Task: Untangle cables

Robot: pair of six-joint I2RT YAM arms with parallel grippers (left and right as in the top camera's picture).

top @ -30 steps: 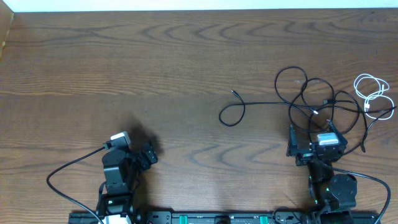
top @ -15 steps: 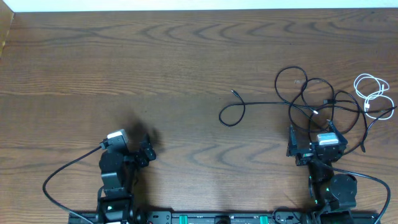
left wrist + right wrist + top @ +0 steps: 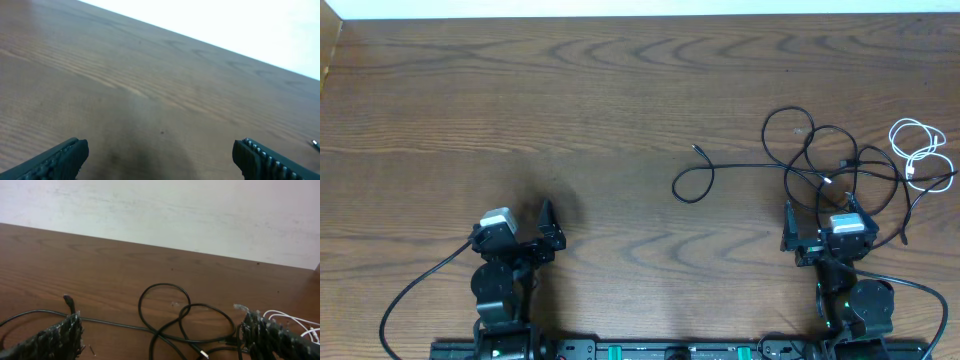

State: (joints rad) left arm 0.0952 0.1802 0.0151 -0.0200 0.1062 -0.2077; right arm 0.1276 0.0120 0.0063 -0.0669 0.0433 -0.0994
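Near the desk's (image 3: 620,100) front edge, toward the left corner, the left claw (image 3: 548,228) gapes wide and holds nothing. The right claw (image 3: 826,215), toward the front-right corner, is also wide open and empty. Its tips are well above the black cables (image 3: 750,167), tangled in loose loops. Farther off, the white cable (image 3: 917,152) lies by the right edge.

One thin white cable (image 3: 920,152), a tangle of thin black cables (image 3: 750,167), their number unclear, two black two-finger grippers, left gripper (image 3: 550,228) and right gripper (image 3: 827,215), one brown wooden table (image 3: 620,100).
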